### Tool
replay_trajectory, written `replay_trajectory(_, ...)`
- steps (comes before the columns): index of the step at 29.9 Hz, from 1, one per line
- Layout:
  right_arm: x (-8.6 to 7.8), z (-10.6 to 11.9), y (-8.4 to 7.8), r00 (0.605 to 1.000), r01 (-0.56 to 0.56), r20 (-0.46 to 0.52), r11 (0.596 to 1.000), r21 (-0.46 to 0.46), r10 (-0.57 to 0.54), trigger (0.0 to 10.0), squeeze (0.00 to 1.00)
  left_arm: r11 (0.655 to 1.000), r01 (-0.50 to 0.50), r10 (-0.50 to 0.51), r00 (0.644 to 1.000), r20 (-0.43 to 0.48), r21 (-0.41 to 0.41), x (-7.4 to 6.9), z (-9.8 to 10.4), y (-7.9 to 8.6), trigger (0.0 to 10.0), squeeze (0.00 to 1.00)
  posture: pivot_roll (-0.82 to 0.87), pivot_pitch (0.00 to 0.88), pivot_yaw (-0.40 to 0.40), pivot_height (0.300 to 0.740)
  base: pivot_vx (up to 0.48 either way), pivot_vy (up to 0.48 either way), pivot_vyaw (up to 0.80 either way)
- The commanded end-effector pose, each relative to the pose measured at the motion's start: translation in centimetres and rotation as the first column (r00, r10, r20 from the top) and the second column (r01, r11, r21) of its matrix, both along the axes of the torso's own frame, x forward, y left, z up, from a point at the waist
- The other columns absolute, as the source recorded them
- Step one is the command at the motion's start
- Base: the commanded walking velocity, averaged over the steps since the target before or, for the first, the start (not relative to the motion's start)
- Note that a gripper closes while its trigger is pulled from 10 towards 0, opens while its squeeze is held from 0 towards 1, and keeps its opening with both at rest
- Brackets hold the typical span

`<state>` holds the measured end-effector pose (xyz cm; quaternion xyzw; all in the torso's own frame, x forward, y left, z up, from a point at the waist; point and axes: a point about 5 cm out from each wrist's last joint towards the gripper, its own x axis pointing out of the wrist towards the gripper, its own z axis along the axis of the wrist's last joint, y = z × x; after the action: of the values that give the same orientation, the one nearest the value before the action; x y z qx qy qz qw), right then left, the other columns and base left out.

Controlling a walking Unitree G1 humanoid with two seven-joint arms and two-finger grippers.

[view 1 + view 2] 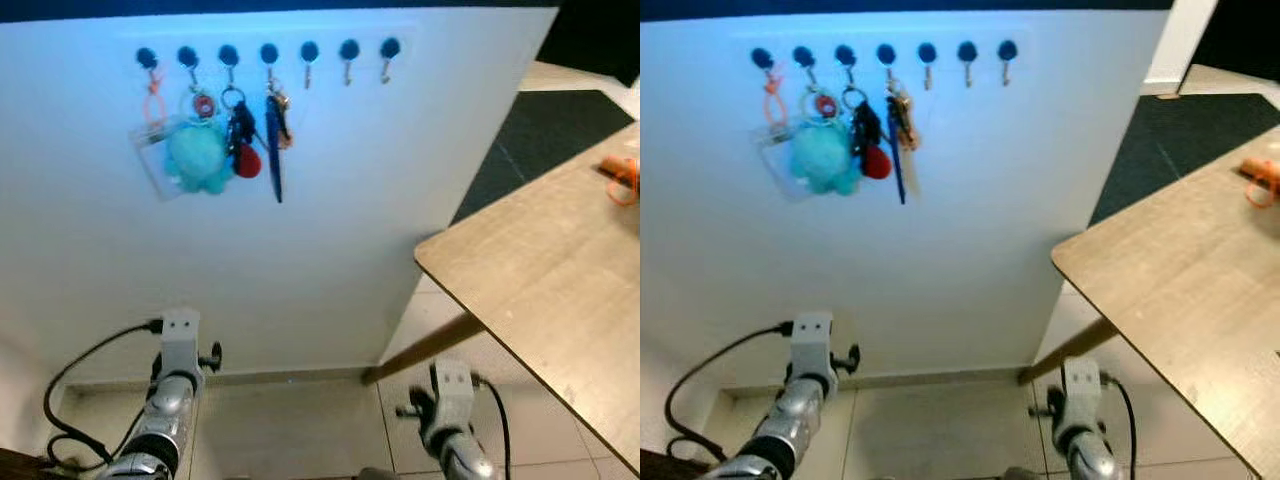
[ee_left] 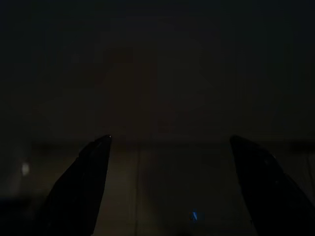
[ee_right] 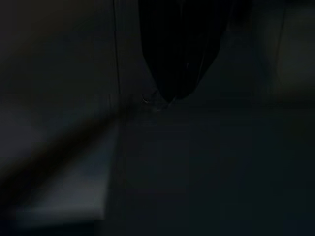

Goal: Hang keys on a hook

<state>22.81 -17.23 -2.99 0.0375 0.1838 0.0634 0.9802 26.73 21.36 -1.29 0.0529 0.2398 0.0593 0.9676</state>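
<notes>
- Keys (image 1: 613, 176), an orange bunch, lie at the far right edge of the tabletop (image 1: 540, 290) in the left eye view, well apart from the hooks (image 1: 268, 55). Seven hooks sit in a row high on the white wall (image 1: 300, 260). The four on the left carry an orange loop with a clear tag (image 1: 155, 140), a teal plush (image 1: 197, 157), a black and red bunch (image 1: 241, 140) and a blue strap (image 1: 275, 150). The three on the right are bare. No writing can be read.
- Both arms hang low before the wall, the left arm (image 1: 165, 400) with a black cable (image 1: 70, 380) and the right arm (image 1: 450, 420) beside the tabletop's leg (image 1: 420, 350).
- Right eye view: same scene, with the orange keys (image 1: 1258, 180) again at the tabletop's far right edge.
- Left wrist view: very dark. The left hand (image 2: 170, 196) has its two fingers (image 2: 83, 187) spread wide, nothing between them.
- Right wrist view: dark and blurred. The right hand (image 3: 170, 96) shows as one dark tapering shape, fingers together, and I cannot tell whether anything is held.
</notes>
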Motion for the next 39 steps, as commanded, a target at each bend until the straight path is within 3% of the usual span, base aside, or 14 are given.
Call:
replay_trajectory(1,2.0,2.8,1.1,0.984,-0.074,0.164,0.997,0.02,0.07,10.0,0.0,0.995,0.072,-0.075,0.996,0.052,0.068,0.7,1.2,0.8,10.0,0.0,0.04,0.078,0.028,0.74,0.0,0.0,0.0)
replay_trajectory(9,5.5,10.9,2.2,0.859,-0.113,0.505,0.993,0.017,0.089,10.0,0.0,0.929,0.361,-0.369,0.879,0.301,0.084,2.7,6.3,-0.2,10.0,0.0,0.01,0.091,0.027,0.74,0.0,0.0,0.0)
replay_trajectory(14,6.1,16.3,1.9,0.74,-0.101,0.671,0.994,0.032,0.053,10.0,0.0,0.722,0.685,-0.667,0.647,0.37,0.103,2.0,9.9,-2.1,10.0,0.0,0.0,0.083,0.018,0.74,0.0,0.0,0.0)
replay_trajectory(17,6.2,17.1,1.9,0.723,-0.1,0.689,0.994,0.033,0.05,10.0,0.0,0.685,0.722,-0.697,0.61,0.377,0.098,1.8,10.5,-2.4,10.0,0.0,0.0,0.083,0.018,0.74,0.0,0.0,0.0)
replay_trajectory(19,6.2,19.1,1.6,0.678,-0.099,0.734,0.994,0.036,0.041,10.0,0.0,0.597,0.799,-0.746,0.52,0.416,0.073,1.0,12.0,-3.7,10.0,0.0,0.0,0.081,0.014,0.74,0.0,0.0,0.0)
replay_trajectory(20,6.2,19.1,1.6,0.678,-0.099,0.734,0.994,0.036,0.041,10.0,0.0,0.597,0.799,-0.746,0.52,0.416,0.073,1.0,12.0,-3.7,10.0,0.0,0.0,0.081,0.014,0.74,0.0,0.0,0.0)
replay_trajectory(21,6.2,20.4,1.6,0.651,-0.103,0.759,0.994,0.038,0.038,10.0,0.0,0.546,0.836,-0.765,0.47,0.44,0.057,0.5,12.8,-4.6,10.0,0.0,0.0,0.081,0.013,0.74,0.0,0.0,0.0)
replay_trajectory(24,6.2,21.5,1.6,0.627,-0.113,0.778,0.993,0.041,0.039,10.0,0.0,0.496,0.867,-0.78,0.424,0.46,0.043,0.0,13.5,-5.5,10.0,0.0,0.0,0.081,0.013,0.74,0.0,0.0,0.0)
replay_trajectory(26,6.1,23.6,1.9,0.583,-0.146,0.811,0.988,0.045,0.049,10.0,0.0,0.4,0.916,-0.806,0.334,0.489,0.035,-1.2,14.7,-7.3,10.0,0.0,0.0,0.082,0.012,0.74,0.0,0.0,0.0)
replay_trajectory(27,6.1,23.6,1.9,0.583,-0.146,0.811,0.988,0.045,0.049,10.0,0.0,0.4,0.916,-0.806,0.334,0.489,0.035,-1.2,14.7,-7.3,10.0,0.0,0.0,0.082,0.012,0.74,0.0,0.0,0.0)
replay_trajectory(30,6.0,26.2,2.3,0.529,-0.171,0.847,0.984,0.049,0.05,10.0,0.0,0.297,0.954,-0.816,0.228,0.531,0.047,-2.5,16.4,-9.7,10.0,0.0,0.0,0.083,0.011,0.74,0.0,0.0,0.0)
replay_trajectory(35,6.3,27.5,2.6,0.505,-0.172,0.862,0.984,0.042,0.052,10.0,0.0,0.306,0.95,-0.787,0.214,0.579,0.065,-2.3,18.0,-10.9,10.0,0.0,0.0,0.084,0.01,0.74,0.0,0.0,0.0)
replay_trajectory(36,6.7,28.2,2.7,0.501,-0.157,0.863,0.987,0.02,0.062,10.0,0.0,0.366,0.927,-0.758,0.246,0.604,0.082,-1.4,19.3,-11.2,10.0,0.0,0.0,0.086,0.008,0.74,0.0,0.0,0.0)
replay_trajectory(39,7.1,28.6,2.7,0.506,-0.133,0.86,0.991,-0.001,0.069,10.0,0.0,0.412,0.906,-0.734,0.267,0.625,0.098,-0.7,20.5,-11.4,10.0,0.0,0.0,0.088,0.008,0.74,0.0,0.0,0.0)
